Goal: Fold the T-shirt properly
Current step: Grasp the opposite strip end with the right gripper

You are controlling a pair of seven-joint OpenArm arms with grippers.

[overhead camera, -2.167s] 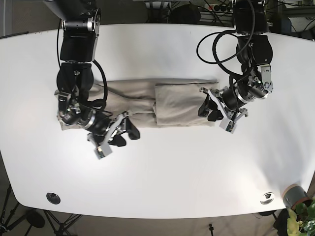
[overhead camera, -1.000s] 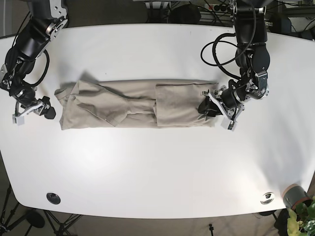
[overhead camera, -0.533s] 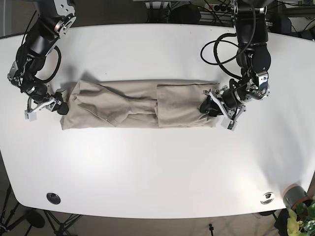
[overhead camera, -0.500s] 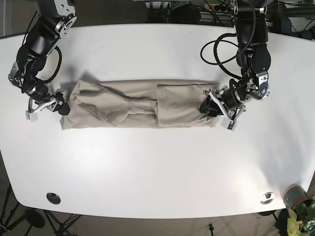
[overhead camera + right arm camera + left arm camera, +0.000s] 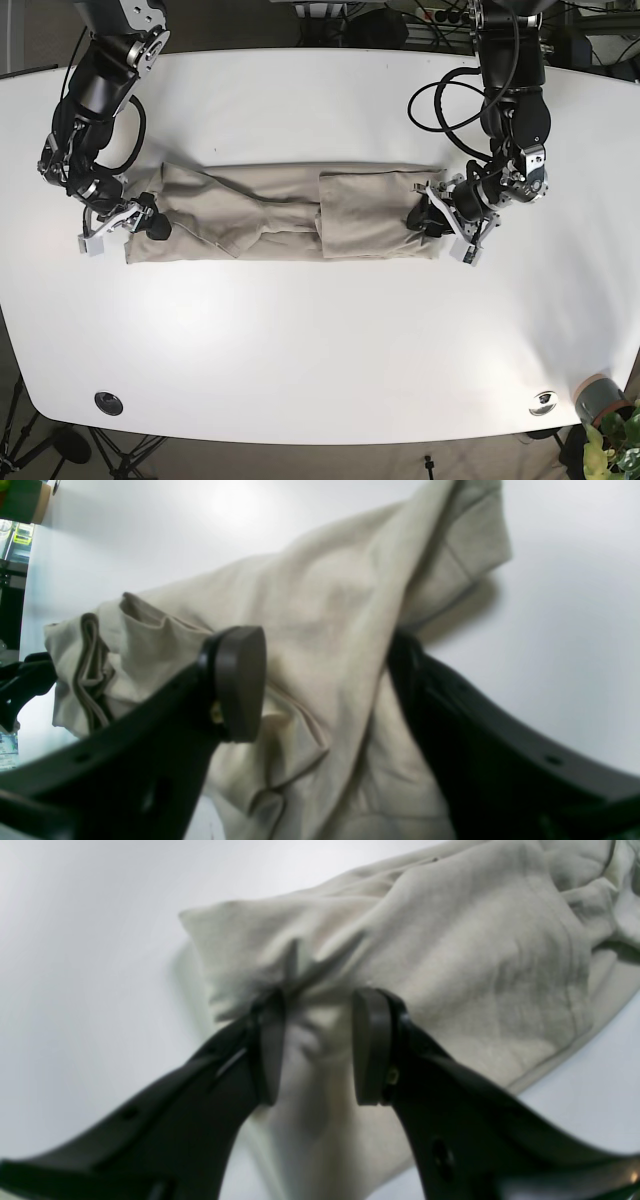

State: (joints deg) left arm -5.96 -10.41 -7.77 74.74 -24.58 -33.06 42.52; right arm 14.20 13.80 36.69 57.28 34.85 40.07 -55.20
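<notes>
The beige T-shirt (image 5: pixel 270 205) lies as a long folded band across the middle of the white table (image 5: pixel 320 340). My left gripper (image 5: pixel 425 220) is at its right end. In the left wrist view the left gripper (image 5: pixel 315 1045) is part open astride a bunched fold of the T-shirt (image 5: pixel 475 940), and wrinkles radiate from the fold. My right gripper (image 5: pixel 148 225) is at the shirt's left end. In the right wrist view the right gripper (image 5: pixel 325 670) is open, its fingers wide apart astride the T-shirt (image 5: pixel 325 595).
A grey cup (image 5: pixel 598 398) and a green plant (image 5: pixel 620 445) stand at the table's front right corner. Two round fittings (image 5: pixel 108 402) (image 5: pixel 543 402) sit near the front edge. Black cables (image 5: pixel 450 95) loop by the left arm.
My right gripper has moved in from the table's left side onto the shirt's left end. The left gripper has stayed on the right end, and the shirt has barely shifted.
</notes>
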